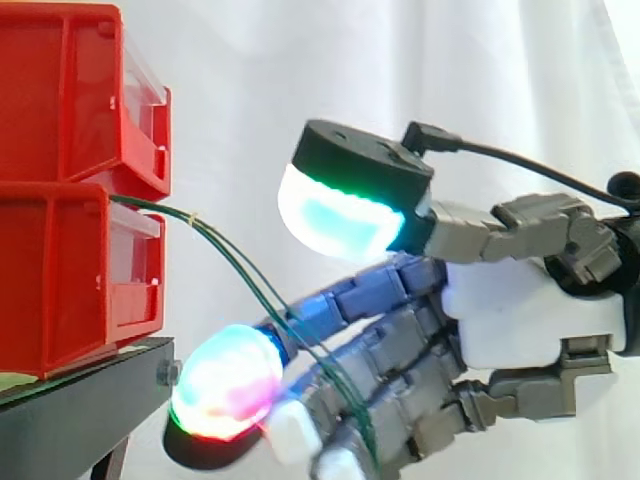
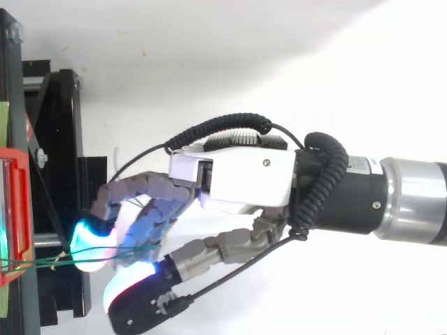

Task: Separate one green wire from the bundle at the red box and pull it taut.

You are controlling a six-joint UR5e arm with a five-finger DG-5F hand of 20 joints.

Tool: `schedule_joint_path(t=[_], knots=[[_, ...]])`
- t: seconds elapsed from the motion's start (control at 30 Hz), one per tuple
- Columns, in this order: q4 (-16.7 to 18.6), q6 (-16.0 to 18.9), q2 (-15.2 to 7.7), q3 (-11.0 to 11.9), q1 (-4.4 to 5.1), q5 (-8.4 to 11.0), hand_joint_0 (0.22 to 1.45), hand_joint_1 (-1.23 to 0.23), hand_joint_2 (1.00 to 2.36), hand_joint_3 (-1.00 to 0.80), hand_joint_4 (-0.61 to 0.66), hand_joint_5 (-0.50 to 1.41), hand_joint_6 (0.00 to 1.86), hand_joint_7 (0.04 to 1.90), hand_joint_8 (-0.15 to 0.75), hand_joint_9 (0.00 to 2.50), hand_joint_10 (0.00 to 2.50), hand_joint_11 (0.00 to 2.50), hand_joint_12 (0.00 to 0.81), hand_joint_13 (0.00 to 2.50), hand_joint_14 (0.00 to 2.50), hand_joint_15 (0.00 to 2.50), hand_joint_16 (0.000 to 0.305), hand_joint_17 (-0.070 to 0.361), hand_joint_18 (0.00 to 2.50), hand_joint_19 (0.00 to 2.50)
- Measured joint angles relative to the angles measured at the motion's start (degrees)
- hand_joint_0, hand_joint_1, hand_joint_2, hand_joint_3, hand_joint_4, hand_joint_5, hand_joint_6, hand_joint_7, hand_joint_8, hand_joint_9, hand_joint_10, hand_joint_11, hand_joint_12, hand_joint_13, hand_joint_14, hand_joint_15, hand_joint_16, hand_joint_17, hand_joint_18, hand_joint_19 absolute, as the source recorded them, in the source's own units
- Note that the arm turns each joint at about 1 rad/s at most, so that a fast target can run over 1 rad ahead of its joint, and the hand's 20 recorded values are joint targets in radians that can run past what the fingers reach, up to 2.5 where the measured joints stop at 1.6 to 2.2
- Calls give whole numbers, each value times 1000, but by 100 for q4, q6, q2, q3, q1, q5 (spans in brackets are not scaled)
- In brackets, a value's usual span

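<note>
White curtain behind, green wires (image 1: pixel 245 275) slanting from red box (image 1: pixel 70 270) into robot hand (image 1: pixel 520 310); fingers (image 1: pixel 370 290) spread open

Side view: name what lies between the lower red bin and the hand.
In the side view, thin green wires slant from the lower red bin down to the hand.

A black stand (image 1: pixel 80 400) sits low at the left, with a silver bolt (image 1: pixel 168 372) on its front corner and a slanted leg (image 1: pixel 108 462) under it. A white curtain (image 1: pixel 400 60) hangs behind the stand. From above, a screw (image 2: pixel 42 158) shows on the stand's frame, and a pale green strip (image 2: pixel 3 125) lies on its top.
</note>
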Motion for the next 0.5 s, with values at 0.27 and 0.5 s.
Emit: schedule_joint_path(t=[0.27, 0.5], knots=[[-277, -36, 108, 0, -66, -101, 596, -564, 1004, -453, 300, -125, 503, 912, 265, 1026, 17, 594, 314, 1123, 22, 621, 42, 95, 679, 377], [-288, 2, 118, 88, -65, -97, 595, -566, 1004, -452, 295, -125, 503, 914, 262, 1031, 20, 611, 316, 1160, 24, 688, 43, 96, 693, 391]])
